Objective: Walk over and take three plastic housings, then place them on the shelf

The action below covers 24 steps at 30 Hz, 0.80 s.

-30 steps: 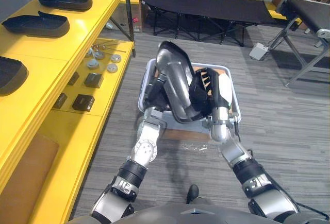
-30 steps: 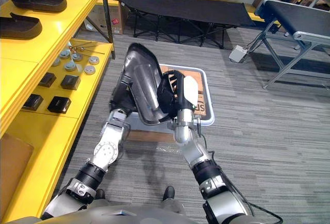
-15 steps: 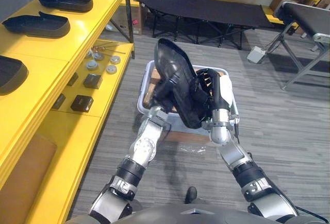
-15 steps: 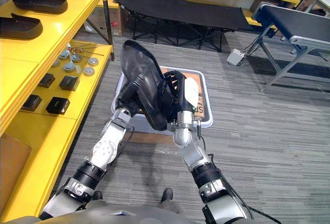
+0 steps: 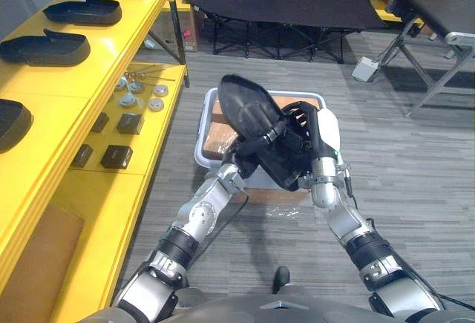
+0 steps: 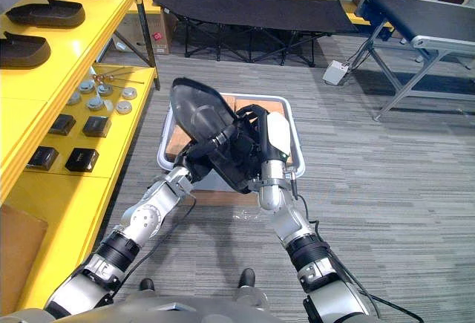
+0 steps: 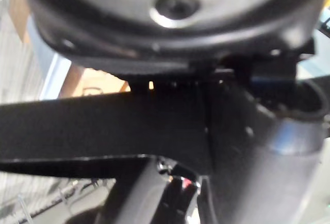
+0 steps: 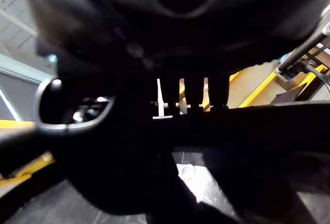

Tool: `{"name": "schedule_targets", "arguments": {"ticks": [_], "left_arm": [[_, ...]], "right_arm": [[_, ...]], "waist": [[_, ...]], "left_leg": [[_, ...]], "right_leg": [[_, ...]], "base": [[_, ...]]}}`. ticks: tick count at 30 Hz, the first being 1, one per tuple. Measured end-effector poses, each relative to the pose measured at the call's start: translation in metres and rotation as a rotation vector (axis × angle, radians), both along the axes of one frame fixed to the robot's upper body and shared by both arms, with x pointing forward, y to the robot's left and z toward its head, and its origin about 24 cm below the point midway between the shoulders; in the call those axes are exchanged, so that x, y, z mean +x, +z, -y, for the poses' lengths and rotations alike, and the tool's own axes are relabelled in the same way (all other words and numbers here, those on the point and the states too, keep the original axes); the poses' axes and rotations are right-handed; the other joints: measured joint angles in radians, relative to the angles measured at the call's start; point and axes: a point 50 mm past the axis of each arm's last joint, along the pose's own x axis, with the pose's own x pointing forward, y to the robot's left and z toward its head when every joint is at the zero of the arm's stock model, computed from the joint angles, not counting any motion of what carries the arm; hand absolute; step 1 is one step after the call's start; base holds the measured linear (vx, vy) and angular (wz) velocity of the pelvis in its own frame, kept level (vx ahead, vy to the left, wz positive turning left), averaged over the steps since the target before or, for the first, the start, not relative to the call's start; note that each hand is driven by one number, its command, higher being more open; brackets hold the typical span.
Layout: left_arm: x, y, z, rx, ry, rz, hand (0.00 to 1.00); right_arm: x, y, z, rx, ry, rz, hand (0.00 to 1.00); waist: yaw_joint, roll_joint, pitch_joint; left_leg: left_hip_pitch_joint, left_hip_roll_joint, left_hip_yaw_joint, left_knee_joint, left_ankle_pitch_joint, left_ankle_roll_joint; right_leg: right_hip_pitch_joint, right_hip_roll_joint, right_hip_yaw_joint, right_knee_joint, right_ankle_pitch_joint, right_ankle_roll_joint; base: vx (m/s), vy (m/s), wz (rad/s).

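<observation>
I hold a large black plastic housing [image 5: 252, 111] tilted in the air in my right hand, above a white bin [image 5: 203, 139] lined with cardboard. My left hand [image 5: 251, 147] is at its lower left edge, with fingers still nearly open. From the other side, my right hand [image 5: 318, 136], with its white thumb cover, has its fingers curled on the housing. In the left wrist view my own hand shows as a dark bar very close to the camera. Several more black housings [image 5: 43, 47] lie on the top of the yellow shelf [image 5: 111, 56] on the left.
The shelf's lower level carries small black boxes [image 5: 116, 157] and metal discs [image 5: 128, 101]. A black cot [image 5: 282, 4] stands behind the bin, a conveyor frame [image 5: 438, 18] at the far right, and a small white box [image 5: 364, 69] lies on the grey floor.
The housing has turned and tipped lower over the bin. My left forearm has stretched out and its hand is now closing on the housing's edge. The camera has shifted a little.
</observation>
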Motion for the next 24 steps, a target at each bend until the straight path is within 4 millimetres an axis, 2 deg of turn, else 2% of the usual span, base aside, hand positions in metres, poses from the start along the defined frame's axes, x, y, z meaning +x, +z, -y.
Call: {"name": "schedule_targets", "arguments": {"ticks": [5,13,14,18,21,24], "left_arm": [[0.001,-0.014,-0.015,0.104,0.058,-0.048,0.00],[0.001,-0.009,-0.018,0.091,0.106,0.013,0.00],[0.001,-0.008,-0.018,0.087,0.110,0.025,0.00],[-0.003,-0.005,-0.020,0.067,0.151,0.068,0.00],[-0.010,0.008,-0.024,-0.028,0.243,0.121,0.00],[-0.012,0.030,-0.034,0.025,0.333,0.239,0.00]], "right_arm": [[-0.002,-0.003,-0.007,-0.024,0.050,-0.011,0.00],[0.003,0.006,-0.011,-0.014,0.075,0.022,0.00],[0.003,0.008,-0.011,-0.009,0.078,0.031,1.00],[0.002,0.016,-0.015,0.011,0.101,0.076,1.00],[-0.002,0.040,-0.028,0.093,0.135,0.191,1.00],[-0.012,0.068,-0.034,0.176,0.168,0.328,1.00]], "waist": [[-0.005,0.015,-0.001],[-0.001,0.018,-0.001],[-0.001,0.021,0.000],[-0.005,0.034,0.004],[-0.009,0.045,0.005],[-0.001,0.045,0.004]], "left_leg": [[-0.002,0.000,0.000,0.000,0.000,0.000],[-0.002,0.000,-0.003,0.000,-0.002,-0.001],[-0.002,0.000,-0.003,0.000,-0.002,-0.001],[-0.001,0.000,-0.002,0.000,-0.004,-0.001],[-0.001,0.000,0.001,0.002,-0.007,0.000],[0.000,0.000,0.003,0.013,-0.015,-0.001]], "right_leg": [[-0.002,0.000,0.001,0.000,0.000,0.000],[0.000,0.000,0.000,0.000,0.000,0.000],[0.000,0.000,0.000,0.000,0.000,0.000],[0.000,0.000,0.001,0.000,0.000,0.000],[-0.001,0.001,0.002,0.000,0.000,0.000],[0.003,0.001,0.002,0.000,0.000,0.000]], "base": [[0.00,0.000,0.00],[0.00,0.000,0.00],[0.00,0.000,0.00],[0.00,0.000,0.00],[0.00,0.000,0.00],[0.00,0.000,0.00]]}}
